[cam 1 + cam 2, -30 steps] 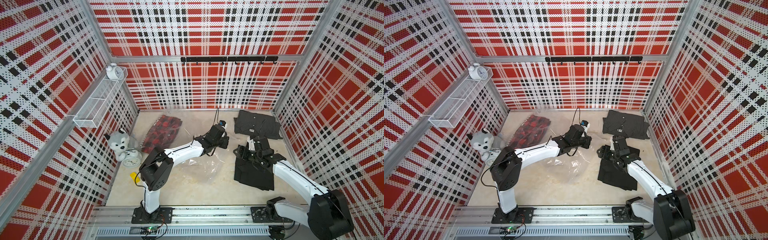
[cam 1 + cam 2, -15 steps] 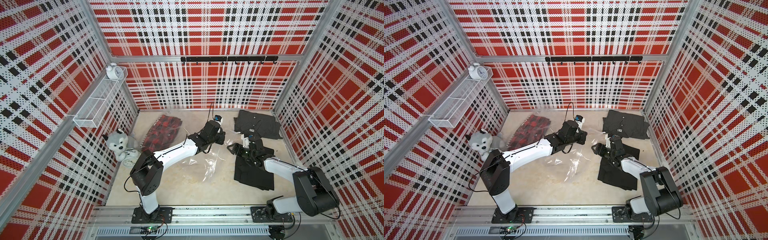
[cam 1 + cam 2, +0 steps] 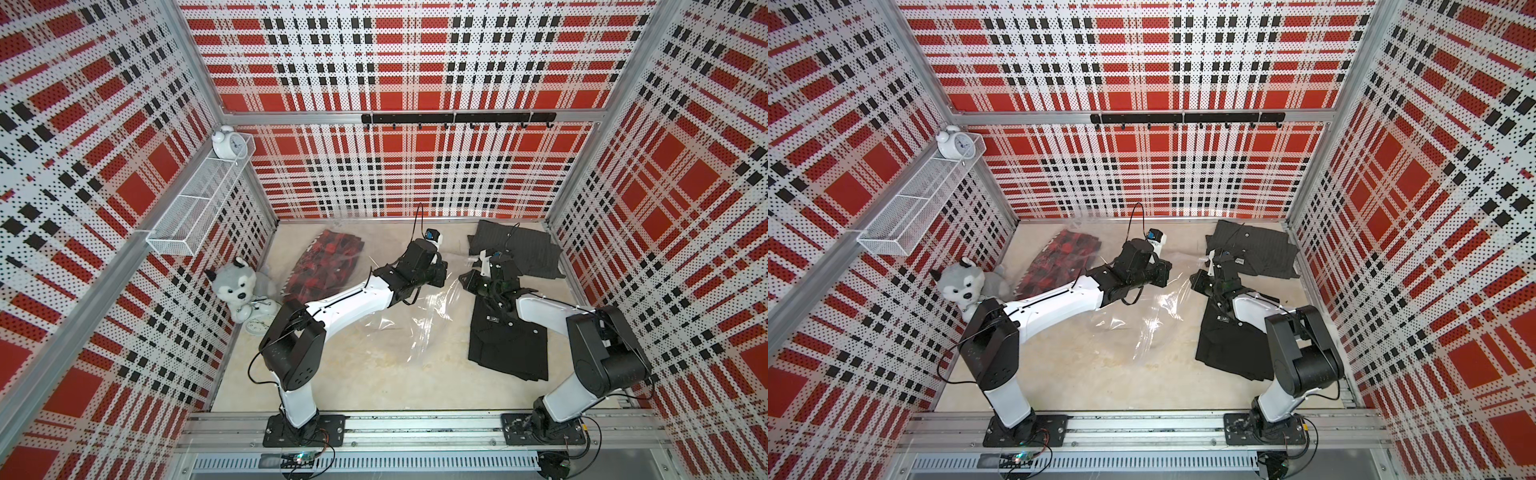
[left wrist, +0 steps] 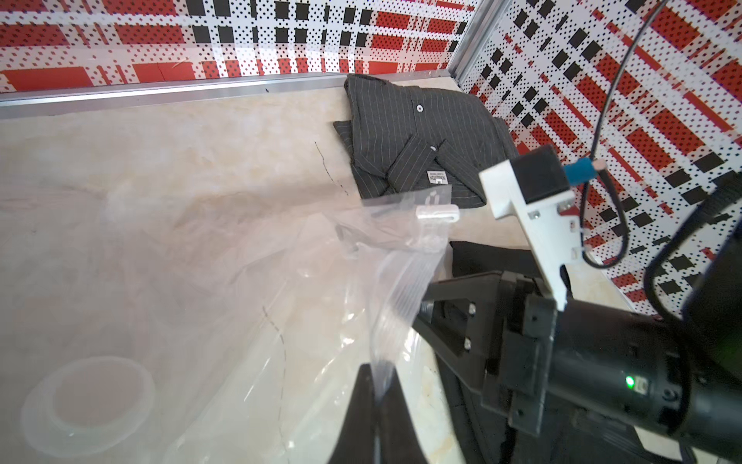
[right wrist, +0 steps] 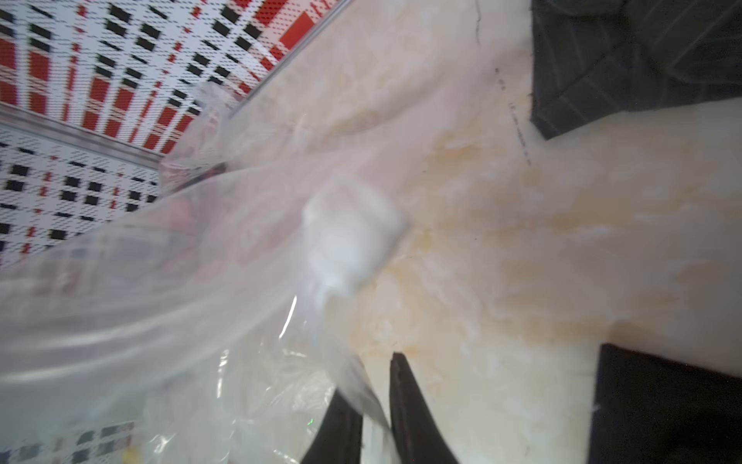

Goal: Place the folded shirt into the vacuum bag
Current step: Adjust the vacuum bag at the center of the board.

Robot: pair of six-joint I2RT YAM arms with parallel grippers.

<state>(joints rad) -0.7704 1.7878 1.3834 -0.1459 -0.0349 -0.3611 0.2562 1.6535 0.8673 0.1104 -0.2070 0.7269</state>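
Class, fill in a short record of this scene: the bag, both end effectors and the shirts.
vacuum bag: clear, crumpled on the table, one edge lifted
left end effector: shut on the bag's edge
right end effector: nearly closed, bag film in the gap, grip unclear
black shirt: folded, outside the bag, on the table's right
striped shirt: folded, far right corner

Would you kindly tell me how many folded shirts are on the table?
3: a red plaid shirt at the back left, seemingly under the vacuum bag; a grey pinstriped shirt in the back right corner; a black shirt at the front right. None appears hidden.
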